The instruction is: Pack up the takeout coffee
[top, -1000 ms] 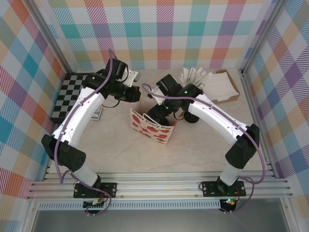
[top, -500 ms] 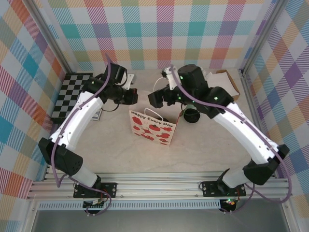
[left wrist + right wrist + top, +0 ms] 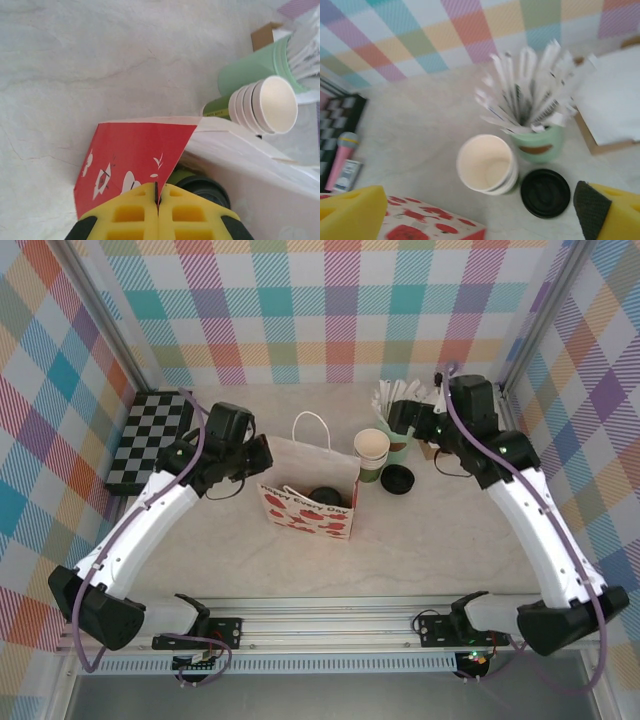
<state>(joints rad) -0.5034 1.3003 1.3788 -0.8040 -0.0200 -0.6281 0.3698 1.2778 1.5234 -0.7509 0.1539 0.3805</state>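
Part of the job looks done. The takeout coffee point(image 3: 322, 496) stands inside the paper bag point(image 3: 305, 518), and its black lid shows through the open mouth from above. The left wrist view catches the lid and a bit of the dark-green side low in the bag.

The left gripper point(image 3: 157, 196) has its yellow fingers pressed together on the bag's upper rim at a red-printed corner, which holds the mouth open. The right gripper point(image 3: 480, 212) hangs well away from the bag with its jaws wide apart and nothing between them. It is above the stack of lidless cups point(image 3: 487, 164), the mint cup point(image 3: 536, 141) full of wrapped sticks and a separate black lid point(image 3: 545, 192) on the table point(image 3: 420, 120). No cup sits under that lid.

Judging by this, more is left: the left gripper needs to release the rim without tipping the bag, and the right gripper to go on to the box of white napkins. The bag stands upright, with its white handle raised at the back.
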